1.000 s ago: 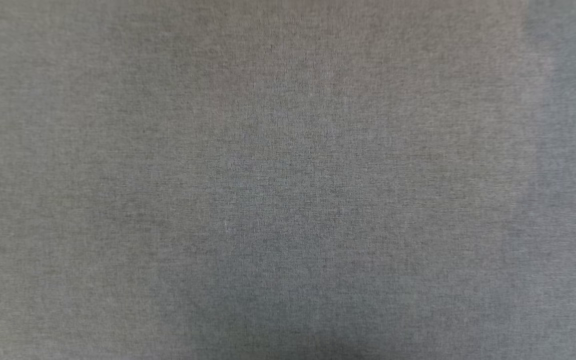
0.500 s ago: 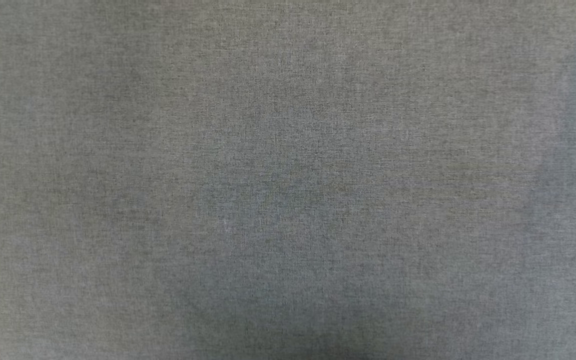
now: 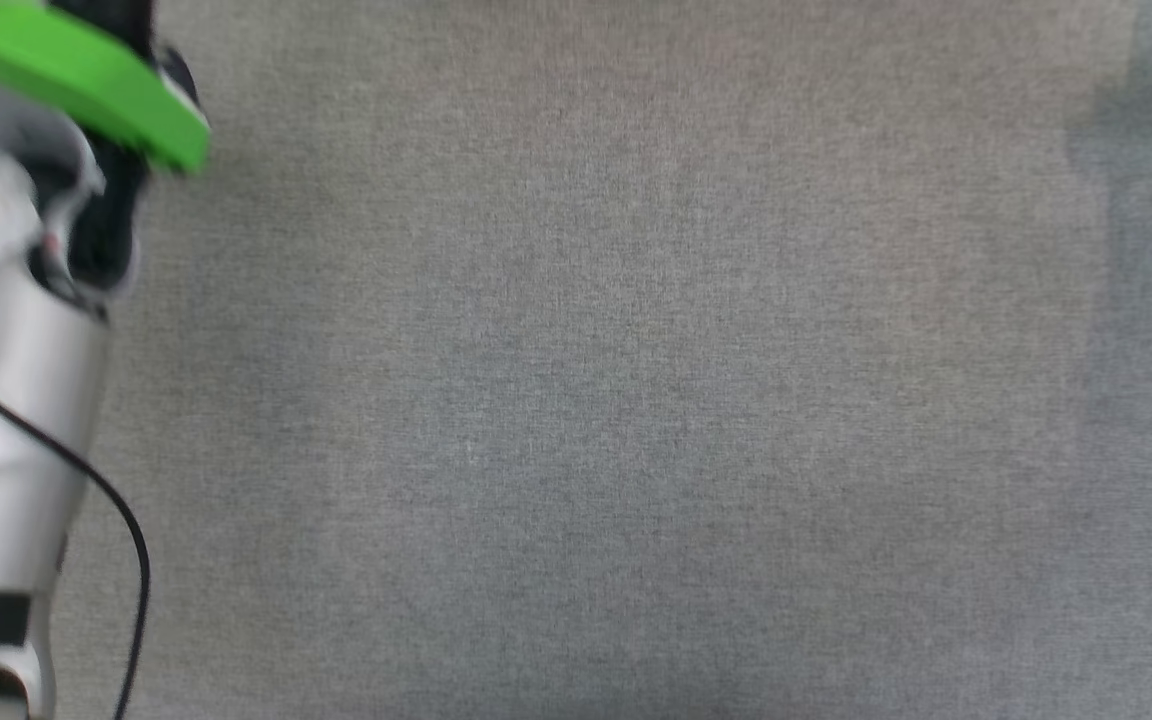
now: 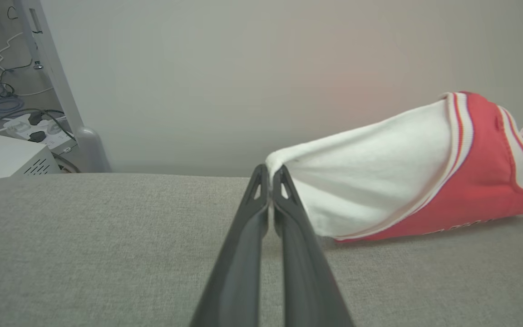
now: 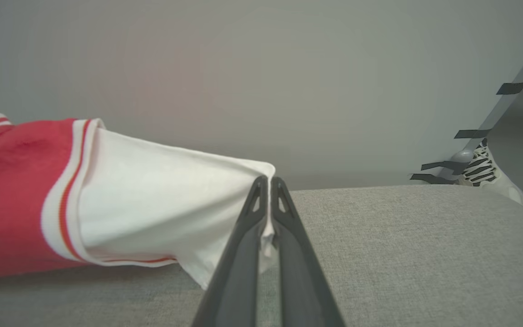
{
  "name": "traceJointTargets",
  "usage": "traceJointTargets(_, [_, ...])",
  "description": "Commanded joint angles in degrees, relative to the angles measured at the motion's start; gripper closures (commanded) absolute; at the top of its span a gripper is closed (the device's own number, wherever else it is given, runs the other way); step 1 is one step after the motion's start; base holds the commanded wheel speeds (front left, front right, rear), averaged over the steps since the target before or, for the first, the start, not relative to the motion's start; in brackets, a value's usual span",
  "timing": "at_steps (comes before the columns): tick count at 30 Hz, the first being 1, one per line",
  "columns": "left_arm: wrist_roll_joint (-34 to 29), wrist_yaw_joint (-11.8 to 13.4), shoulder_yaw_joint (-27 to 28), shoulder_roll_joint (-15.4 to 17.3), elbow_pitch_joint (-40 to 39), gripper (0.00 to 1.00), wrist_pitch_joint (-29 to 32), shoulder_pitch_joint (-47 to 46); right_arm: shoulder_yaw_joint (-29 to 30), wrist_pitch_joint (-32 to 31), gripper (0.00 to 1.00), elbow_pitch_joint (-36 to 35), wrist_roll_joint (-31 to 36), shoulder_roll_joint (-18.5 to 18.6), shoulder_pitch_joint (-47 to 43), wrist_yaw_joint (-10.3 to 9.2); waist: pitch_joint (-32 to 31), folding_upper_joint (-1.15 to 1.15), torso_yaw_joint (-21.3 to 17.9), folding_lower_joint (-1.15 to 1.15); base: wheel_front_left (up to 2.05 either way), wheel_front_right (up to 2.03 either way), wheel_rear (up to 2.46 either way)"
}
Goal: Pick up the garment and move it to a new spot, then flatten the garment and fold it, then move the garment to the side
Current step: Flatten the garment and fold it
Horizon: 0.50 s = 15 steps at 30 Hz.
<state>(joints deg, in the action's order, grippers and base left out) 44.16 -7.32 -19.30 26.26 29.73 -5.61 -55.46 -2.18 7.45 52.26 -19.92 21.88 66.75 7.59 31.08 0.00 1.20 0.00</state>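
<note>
The garment point(image 4: 425, 177) is red with white sleeves and striped red-and-white trim. It is lifted at both sleeve ends above the grey cloth surface point(image 4: 84, 236), its red body sagging toward the surface. My left gripper point(image 4: 269, 175) is shut on the tip of one white sleeve. In the right wrist view the garment point(image 5: 152, 200) stretches away to the left, and my right gripper point(image 5: 266, 181) is shut on the other white sleeve, with cloth bunched between its fingers. In the head view my pale left forearm point(image 3: 6, 400) stands at the left edge.
The grey cloth surface point(image 3: 636, 400) spreads across the head view. A green piece point(image 3: 76, 75) and a black cable point(image 3: 126, 540) sit on the left forearm. Beyond the surface's far edge are a white frame leg point(image 4: 57, 81), floor cables point(image 4: 2, 100) and a shoe point(image 5: 484, 170).
My pale left forearm with its green piece has come into the head view from the left, where half a second ago just the black cable showed. The grey surface looks the same.
</note>
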Motion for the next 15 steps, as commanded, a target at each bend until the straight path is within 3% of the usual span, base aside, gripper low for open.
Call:
traceJointTargets(1, [0.6,-0.2,-0.3,0.4,-0.5,1.00,-0.8,3.3,-1.6,-0.9,1.00,-1.1,-2.1,0.4,-3.3,-0.10,-4.0,0.00,0.1,0.00,0.00,0.00,0.00])
traceJointTargets(9, [3.1,-0.2,-2.3,0.2,-1.2,1.00,-2.1,17.2,-11.0,-6.7,1.00,-10.4,-12.6,4.7,-18.5,-0.10,-8.9,0.00,0.4,0.00,0.00,0.00,0.00])
traceJointTargets(15, [3.3,0.3,-3.6,0.4,-1.2,1.00,-2.4,24.2,-14.2,-9.1,1.00,-17.4,-18.6,8.5,-26.5,-0.10,-12.2,0.00,0.7,0.00,0.00,0.00,0.00])
